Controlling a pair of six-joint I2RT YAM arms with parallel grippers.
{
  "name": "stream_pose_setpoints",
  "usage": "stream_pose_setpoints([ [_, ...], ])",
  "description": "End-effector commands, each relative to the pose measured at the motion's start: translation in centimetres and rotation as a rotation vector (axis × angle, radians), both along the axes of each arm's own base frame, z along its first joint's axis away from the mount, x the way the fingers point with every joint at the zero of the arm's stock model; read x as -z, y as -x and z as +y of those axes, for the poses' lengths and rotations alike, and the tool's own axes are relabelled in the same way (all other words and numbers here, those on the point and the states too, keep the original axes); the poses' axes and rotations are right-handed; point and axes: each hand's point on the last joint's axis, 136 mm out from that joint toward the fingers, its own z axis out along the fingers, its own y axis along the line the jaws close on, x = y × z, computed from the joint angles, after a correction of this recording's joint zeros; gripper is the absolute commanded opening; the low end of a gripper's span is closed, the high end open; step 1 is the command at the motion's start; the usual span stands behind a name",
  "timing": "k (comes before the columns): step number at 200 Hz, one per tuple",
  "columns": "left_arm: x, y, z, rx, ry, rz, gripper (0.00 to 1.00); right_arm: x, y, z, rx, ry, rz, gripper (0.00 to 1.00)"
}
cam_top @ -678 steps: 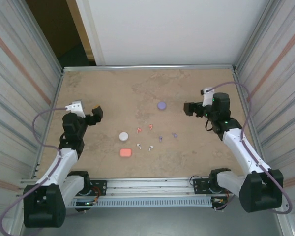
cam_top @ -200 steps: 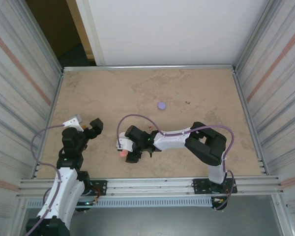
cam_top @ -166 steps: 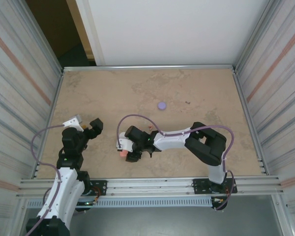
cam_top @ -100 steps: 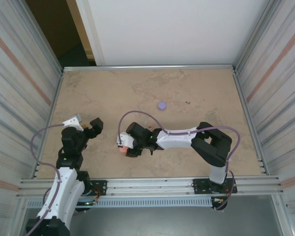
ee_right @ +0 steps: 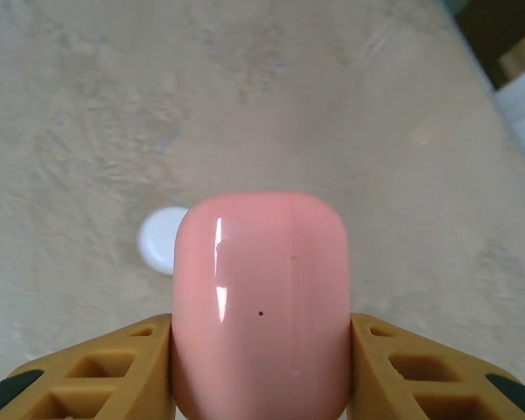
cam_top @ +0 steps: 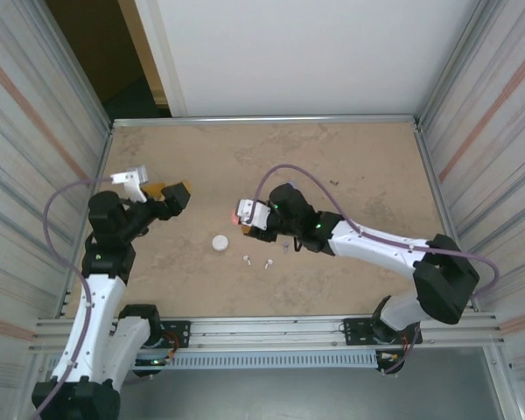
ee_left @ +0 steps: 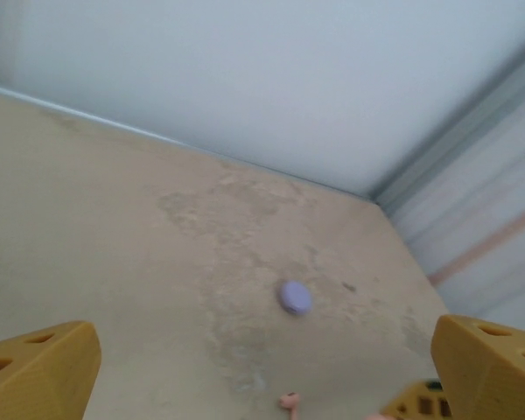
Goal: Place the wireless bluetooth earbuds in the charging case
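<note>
Clamping the glossy, rounded coral-pink case point(ee_right: 261, 302) is the right pincer point(cam_top: 243, 216); left pincer point(ee_left: 262, 372) splayed

Right hand point(cam_top: 243, 219) stretched across to mid-surface point(cam_top: 350, 157), closed on pink case point(cam_top: 237, 215). Left hand point(cam_top: 170, 191) at left side, fingers spread wide. White case point(cam_top: 220, 243) lying flat nearby. White earbud point(cam_top: 247, 259) and second white earbud point(cam_top: 268, 262) just beyond; purple earbud point(cam_top: 285, 248) beside forearm.
</note>
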Motion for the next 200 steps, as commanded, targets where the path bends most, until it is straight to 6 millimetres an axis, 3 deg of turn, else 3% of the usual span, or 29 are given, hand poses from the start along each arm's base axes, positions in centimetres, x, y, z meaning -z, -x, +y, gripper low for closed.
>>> stream_pose_setpoints([
  [1, -2.0, 1.5, -3.3, 0.252, 0.01, -0.028, 0.95, -3.0, -1.3, -1.1, 0.005, -0.037, -0.133, 0.42],
  [23, -2.9, 1.5, -5.4, 0.415, 0.037, -0.025, 0.93, -4.7, -2.0, -2.2, 0.023, -0.068, -0.189, 0.42],
  [75, -1.4, 1.8, -12.4, 0.7, -0.01, 0.039, 0.92, -7.2, -2.8, -3.1, 0.049, -0.135, -0.271, 0.41],
  [147, 2.7, 1.9, -14.4, 0.771, 0.001, 0.155, 0.86, -7.2, -2.4, -2.2, 0.071, -0.212, -0.26, 0.41],
  [200, 3.6, 1.9, -15.3, 0.792, 0.014, 0.19, 0.76, -7.1, -2.3, -0.9, 0.067, -0.235, -0.258, 0.41],
])
